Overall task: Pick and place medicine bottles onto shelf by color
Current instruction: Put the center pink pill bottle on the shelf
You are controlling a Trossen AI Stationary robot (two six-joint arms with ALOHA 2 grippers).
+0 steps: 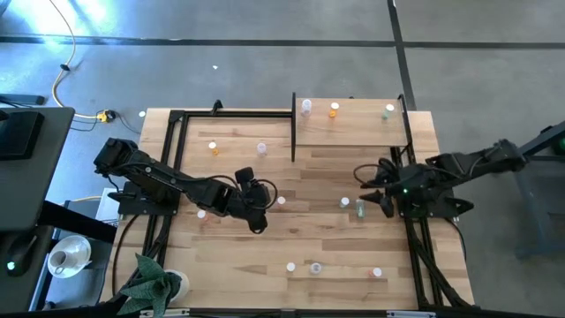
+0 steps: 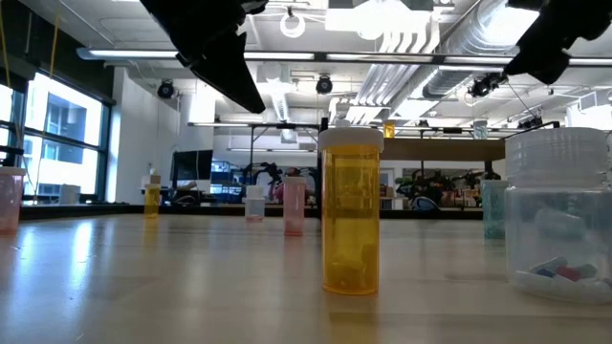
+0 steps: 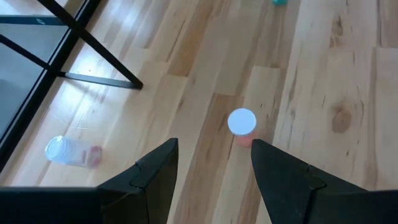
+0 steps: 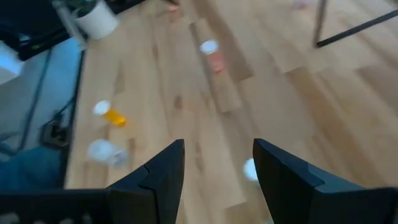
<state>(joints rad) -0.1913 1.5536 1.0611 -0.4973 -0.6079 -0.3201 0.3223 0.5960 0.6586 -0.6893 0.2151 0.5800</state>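
Hovering over the middle of the tabletop point(image 1: 265, 252), the left gripper point(image 1: 259, 200) has its two dark fingers point(image 3: 152, 177) spread apart with nothing between them. Just ahead of that gap in its wrist view stands a pink bottle point(image 3: 242, 124) with a white cap, upright and untouched, with bare planks all round it. Farther off, near the black frame posts point(image 3: 99, 59), a clear bottle point(image 3: 68, 151) stands upright.

Across the table the right gripper point(image 1: 381, 193) hangs near the right edge, released as well, its fingers point(image 4: 158, 177) parted over open wood. A white cap point(image 4: 250, 169) peeks out just beside one finger; whether this is the pale bottle point(image 1: 345, 203) or the green bottle point(image 1: 360, 210) seen from above close to that gripper, I cannot tell. Beyond the fingers stand another pink bottle point(image 4: 211, 55), an orange bottle point(image 4: 109, 114) and a clear one point(image 4: 102, 151).

On the shelf point(image 1: 353, 132) at the far right corner three bottles stand along its back edge, well apart: a clear-white one point(image 1: 306, 107), an orange one point(image 1: 334, 110) and a green one point(image 1: 388, 111). The front strip of that board is bare.

Near the front edge of the table three more bottles point(image 1: 315, 267) stand in a loose row, and the low camera looks straight at an upright orange bottle point(image 2: 351, 210) with a clear jar point(image 2: 559, 215) to its side.
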